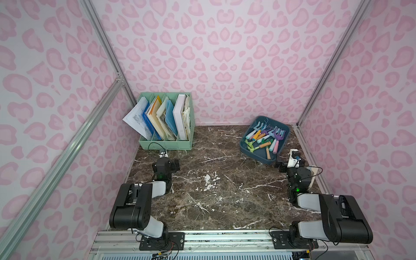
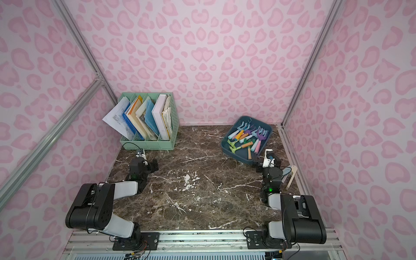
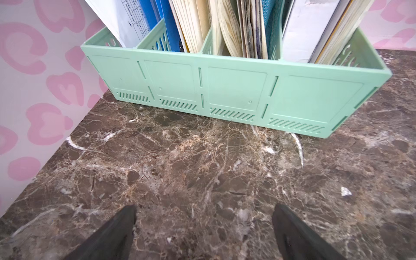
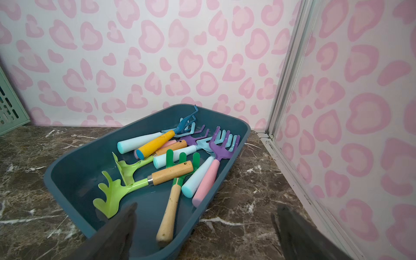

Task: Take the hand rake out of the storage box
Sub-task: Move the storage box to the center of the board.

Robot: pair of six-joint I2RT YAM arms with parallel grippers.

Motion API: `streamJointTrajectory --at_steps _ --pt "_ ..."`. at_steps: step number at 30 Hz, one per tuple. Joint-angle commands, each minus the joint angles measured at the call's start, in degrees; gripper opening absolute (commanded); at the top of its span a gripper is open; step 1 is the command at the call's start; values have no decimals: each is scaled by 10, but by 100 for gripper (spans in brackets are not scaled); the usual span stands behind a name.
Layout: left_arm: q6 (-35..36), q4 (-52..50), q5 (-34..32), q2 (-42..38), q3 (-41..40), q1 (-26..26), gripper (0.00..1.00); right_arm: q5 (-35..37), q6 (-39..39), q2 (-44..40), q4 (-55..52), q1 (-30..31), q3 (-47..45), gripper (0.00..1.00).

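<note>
Listed largest first: pink leopard-print walls (image 1: 225, 56) on three sides, and a brown marble table (image 1: 213, 191). At its far left stands a mint rack (image 1: 166, 144), upright and crammed with papers (image 1: 137, 117) that lean out to the left. At the far right corner lies the box (image 1: 245, 149), dark teal and shallow, flat on the table. Its long axis runs on a slant from the back right corner toward the table's middle. Inside it is a loose heap of rakes (image 4: 155, 144), crossed over one another, most with tines toward the box's far end and handles toward the near end. Three lie uppermost:
- a lime rake (image 4: 112, 193), wooden-handled, lying across the box with its tines toward the left long wall;
- a dark green rake (image 4: 171, 207), its long wooden handle roughly along the box's length, butt at the near wall, tines pointing away;
- a purple rake (image 4: 221, 144), pink handle toward the near right wall, tines at the far end.

Right gripper (image 4: 207, 205): jaws spread wide, holding nothing, at the box's near end, with one finger above the box's inside and the other above bare table beside it. Left gripper (image 3: 204, 207): jaws likewise wide, holding nothing, low over the table, facing the rack's front and apart from it.
</note>
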Motion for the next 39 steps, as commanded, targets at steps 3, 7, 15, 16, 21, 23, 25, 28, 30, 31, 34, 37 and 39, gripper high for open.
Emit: streamJointTrajectory --at_steps 3,7,15,16,21,23,25,28,30,31,34,37,39 --pt "6 12 -1 0 0 1 98 4 -2 0 24 0 6 100" --pt "6 13 -1 -1 0 1 98 4 -2 0 24 1 6 100" --pt "6 13 -1 0 0 1 99 3 -2 0 24 1 6 100" --pt "6 13 -1 -1 0 1 99 3 -2 0 24 1 6 100" --pt "6 13 -1 -1 0 1 98 3 -2 0 25 0 7 100" --pt "6 13 -1 -1 0 1 98 4 -2 0 24 1 7 100" --pt "6 13 -1 -1 0 1 98 3 -2 0 24 1 6 100" --pt "6 13 -1 -1 -1 1 99 3 -2 0 24 1 6 100" --pt "6 13 -1 -1 -1 1 99 3 -2 0 24 1 6 100" --pt "6 13 -1 -1 -1 1 98 4 -2 0 24 1 6 100" --pt "6 14 -1 -2 -2 1 99 8 -5 -2 29 3 3 100" --pt "4 -9 -12 -14 9 0 99 33 -22 -46 -46 22 27 100" --pt "17 -154 -23 -41 87 -9 99 31 -23 -104 -191 35 94 100"
